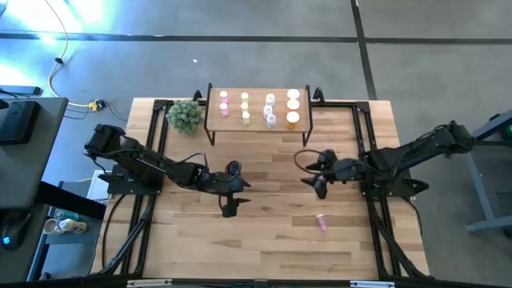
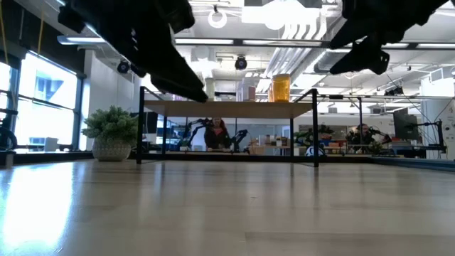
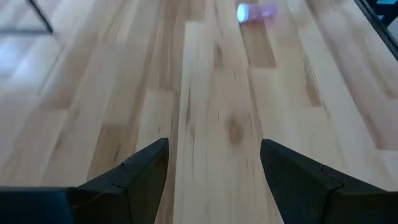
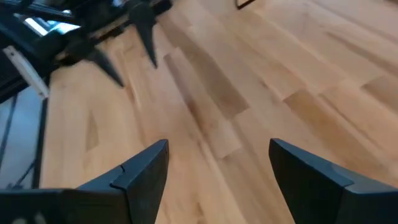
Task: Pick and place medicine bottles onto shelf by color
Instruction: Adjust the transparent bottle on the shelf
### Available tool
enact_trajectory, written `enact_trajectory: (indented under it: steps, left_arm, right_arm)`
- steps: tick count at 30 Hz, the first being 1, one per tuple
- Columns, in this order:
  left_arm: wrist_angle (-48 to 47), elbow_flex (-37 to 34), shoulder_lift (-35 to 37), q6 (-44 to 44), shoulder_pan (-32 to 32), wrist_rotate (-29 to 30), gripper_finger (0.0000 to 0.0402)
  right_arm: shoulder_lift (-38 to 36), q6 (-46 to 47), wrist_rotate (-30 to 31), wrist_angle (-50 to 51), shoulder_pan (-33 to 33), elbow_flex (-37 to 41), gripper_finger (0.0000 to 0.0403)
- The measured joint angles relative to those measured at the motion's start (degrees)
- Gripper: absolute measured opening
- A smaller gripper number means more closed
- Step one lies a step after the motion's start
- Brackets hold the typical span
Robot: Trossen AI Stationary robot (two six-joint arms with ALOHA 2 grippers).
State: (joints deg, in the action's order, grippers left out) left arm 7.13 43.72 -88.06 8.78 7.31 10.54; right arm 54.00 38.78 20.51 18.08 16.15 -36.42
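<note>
one pink bottle left on the table, both grippers empty

high view: shelf (image 1: 258, 122) sits at the table's far edge, middle, with bottles grouped on it: pink (image 1: 224, 105) at one end, then yellow-green (image 1: 245, 110), pale/clear (image 1: 270, 110), orange (image 1: 293, 109) at the other. plant (image 1: 185, 116) just beside the shelf. the pink bottle (image 1: 322, 223) lies on its side toward the table's near-right part, well apart from the shelf. left gripper (image 1: 230, 206) hovers mid-table, left of centre. right gripper (image 1: 319, 186) hovers right of centre, between the shelf and the lying bottle. the right one looks nearer to it; bottle's long axis runs roughly near-to-far, slightly skewed.

low view: shelf top (image 2: 229, 107) with orange bottle (image 2: 281, 87) and clear ones beside it; both arms up off the table. lying bottle not visible here.

left wrist view: fingers (image 3: 142, 171) spread wide, nothing between them. pink bottle (image 3: 257, 12) lies well ahead, off to one side of the finger line, white cap facing across.

right wrist view: fingers (image 4: 144, 167) spread wide, empty, bare wood (image 4: 211, 106) below; bottle not in frame, so this gripper isn't aimed at it.

judgement: whichever arm goes needs to come over the bottle and close across its short width.
</note>
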Motion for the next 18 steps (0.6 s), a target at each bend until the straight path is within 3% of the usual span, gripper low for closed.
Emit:
enact_trajectory:
  steps: [10,18]
  left_arm:
    - [-10.8,0.0,9.7,3.5,1.3,1.9,0.0243]
    - [-21.5,0.0,18.2,3.2,1.5,3.4,0.0243]
  right_arm:
    - [0.0,5.1,4.1,-1.8,8.2,0.0,0.0268]
    - [0.2,-8.8,9.9,-13.2,7.7,-2.4,0.0268]
